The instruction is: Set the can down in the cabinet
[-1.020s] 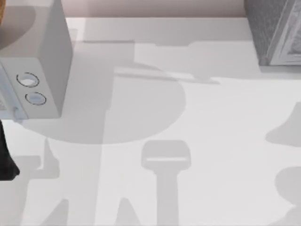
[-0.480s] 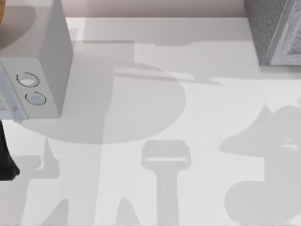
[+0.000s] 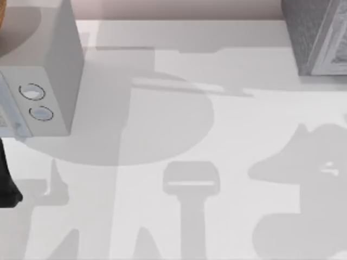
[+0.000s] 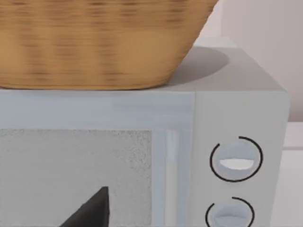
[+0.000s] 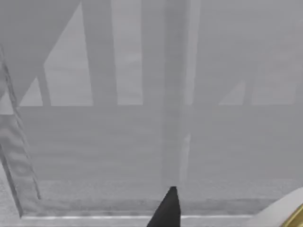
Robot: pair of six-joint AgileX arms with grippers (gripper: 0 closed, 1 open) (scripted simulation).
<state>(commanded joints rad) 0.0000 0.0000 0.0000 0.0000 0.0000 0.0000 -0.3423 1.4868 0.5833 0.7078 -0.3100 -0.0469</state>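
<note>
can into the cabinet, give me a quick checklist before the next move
1. Can near the right gripper: a rounded white and gold edge shows in the right wrist view; grip cannot tell.
2. Right gripper's fingertip faces the grey cabinet: ok.
3. Cabinet open: cannot tell.
4. Cabinet at the table's far right: ok.
5. Left arm parked at the left edge by the microwave, with the basket on top: ok.

right-side shadow [image 3: 303, 184] | larger than 1.0 s ago | spread leftward across table [image 3: 244, 124]
</note>
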